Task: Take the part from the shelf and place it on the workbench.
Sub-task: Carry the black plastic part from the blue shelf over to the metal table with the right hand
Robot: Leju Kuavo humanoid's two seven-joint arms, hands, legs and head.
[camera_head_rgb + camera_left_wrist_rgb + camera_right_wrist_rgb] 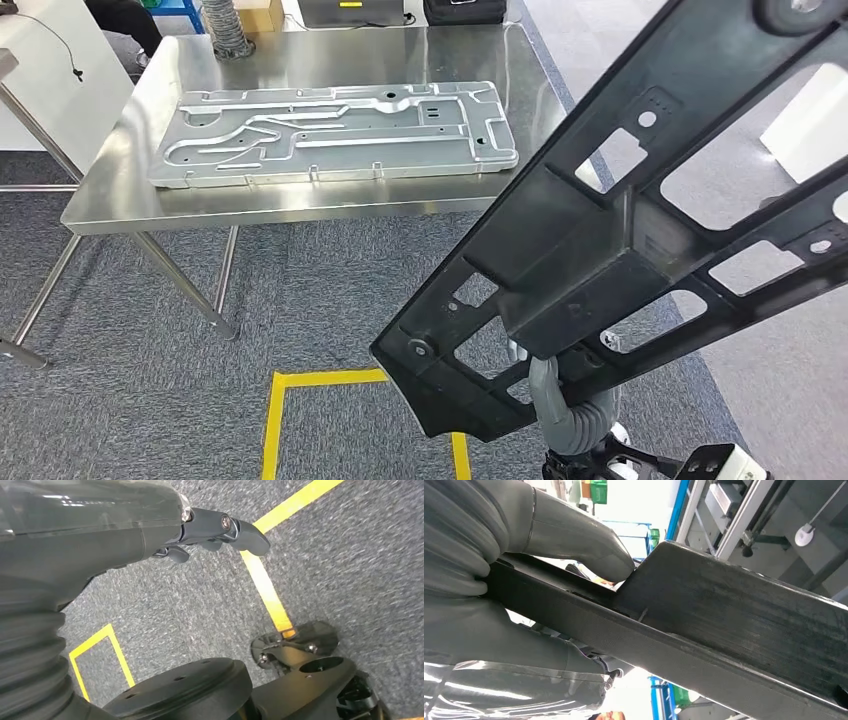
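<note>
Part (620, 250): long black frame with cut-out windows and bolt holes, held up in the air, slanting from low near the yellow floor tape (300, 395) up toward the far right corner of the head view. Well apart from the workbench (250, 205), not touching it, lower end hanging over grey carpet (130, 400) just in front of the bench's near edge. Gripped by right hand (514, 555): in the right wrist view, thick grey thumb (584, 542) pressed on 1 face of the black bar, rest of the hand wrapped under the opposite face, clamping the bar between them. Grey ribbed wrist cover visible beneath the frame in the head view.

Left hand (200, 535) hanging low over the carpet, holding nothing; dark fingers (245, 532) extended and slightly apart, thumb tucked just below them. Yellow tape lines on the floor beneath it.

On the workbench: stainless steel top, shiny, with 1 large silver stamped metal panel (335, 135) lying flat, taking up most of the surface. Bench legs splayed on the carpet. Behind the bench, a grey ribbed hose (225, 28) and a dark case (465, 10). Blue and grey shelf framing (734, 515) seen past the frame in the right wrist view.
</note>
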